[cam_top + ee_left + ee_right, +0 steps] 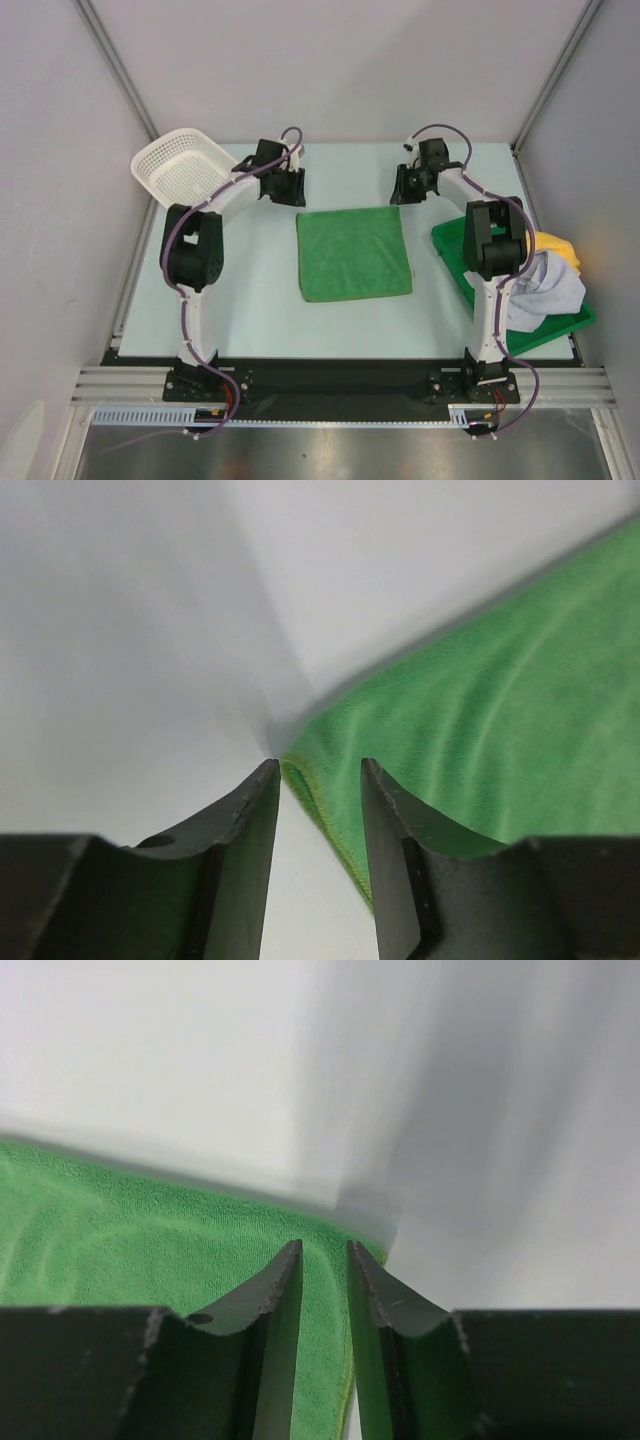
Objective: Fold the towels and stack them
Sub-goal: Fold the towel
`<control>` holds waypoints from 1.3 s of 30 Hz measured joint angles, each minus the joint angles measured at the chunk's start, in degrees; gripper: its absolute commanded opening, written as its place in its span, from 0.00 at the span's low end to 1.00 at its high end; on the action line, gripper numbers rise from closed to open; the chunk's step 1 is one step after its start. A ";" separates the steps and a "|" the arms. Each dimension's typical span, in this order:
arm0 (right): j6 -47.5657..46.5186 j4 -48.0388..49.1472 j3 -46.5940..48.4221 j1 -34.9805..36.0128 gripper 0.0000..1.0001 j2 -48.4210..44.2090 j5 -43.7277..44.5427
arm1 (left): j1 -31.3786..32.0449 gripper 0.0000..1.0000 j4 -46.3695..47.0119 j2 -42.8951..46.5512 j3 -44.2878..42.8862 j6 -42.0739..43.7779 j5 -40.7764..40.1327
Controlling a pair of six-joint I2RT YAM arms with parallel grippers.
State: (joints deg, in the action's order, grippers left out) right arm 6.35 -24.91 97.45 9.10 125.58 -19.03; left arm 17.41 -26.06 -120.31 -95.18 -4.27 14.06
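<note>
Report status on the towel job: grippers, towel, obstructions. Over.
Left gripper open, straddling far-left corner of green towel. Right gripper at far-right corner, jaws narrow, grip unclear. Towel flat on table. Nothing lying on it.

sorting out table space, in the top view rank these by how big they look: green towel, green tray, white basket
green tray: biggest, even partly hidden
green towel: second
white basket: smallest

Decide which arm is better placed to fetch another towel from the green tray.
Right: the green tray sits near the right gripper; the left gripper is across the green towel.
</note>
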 measured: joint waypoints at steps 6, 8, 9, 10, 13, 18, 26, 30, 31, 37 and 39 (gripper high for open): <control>-0.17 -0.15 0.76 -0.02 0.28 2.21 -0.92 | 0.46 0.42 1.11 -0.04 1.66 0.26 4.83; -0.42 -0.15 0.76 0.00 0.27 3.02 -0.74 | 0.46 0.40 1.25 -0.33 2.27 0.24 5.11; -0.46 -0.04 0.76 -0.02 0.28 3.23 -0.76 | 0.46 0.39 1.31 -0.70 2.27 0.24 5.03; -0.50 -0.07 0.76 -0.02 0.27 3.23 -0.74 | 0.46 0.38 1.51 -1.16 2.27 0.24 4.55; -0.83 -0.04 0.83 -0.09 0.28 3.23 -0.50 | 0.46 0.37 1.05 -3.34 1.33 0.26 2.14; -1.79 -0.09 0.94 -0.02 0.31 3.23 -0.26 | 0.46 0.40 -0.04 -6.19 -0.98 0.31 -2.19; -4.28 0.02 1.05 -0.04 0.41 3.21 -1.14 | 0.39 0.51 -1.49 -6.19 -1.18 2.19 -4.17; -5.92 -0.17 1.27 -0.44 0.43 3.21 -3.82 | 0.39 0.50 -3.21 -6.97 -2.95 4.37 -2.38; -6.23 -0.33 1.40 -0.50 0.43 3.21 -3.98 | 0.37 0.51 -3.39 -7.21 -3.26 4.59 -2.12; -7.69 -0.52 1.90 -1.42 0.39 3.21 -4.39 | -0.04 0.50 -4.13 -7.87 -4.07 6.10 -0.76; -7.52 -0.68 2.23 -2.10 0.38 3.21 -5.46 | -0.22 0.50 -4.42 -7.98 -4.33 6.36 -0.26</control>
State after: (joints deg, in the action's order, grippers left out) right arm -1.17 -25.58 99.68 7.01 128.79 -24.49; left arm 17.19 -30.48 -128.29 -99.50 2.09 13.80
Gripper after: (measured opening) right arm 0.388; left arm 0.503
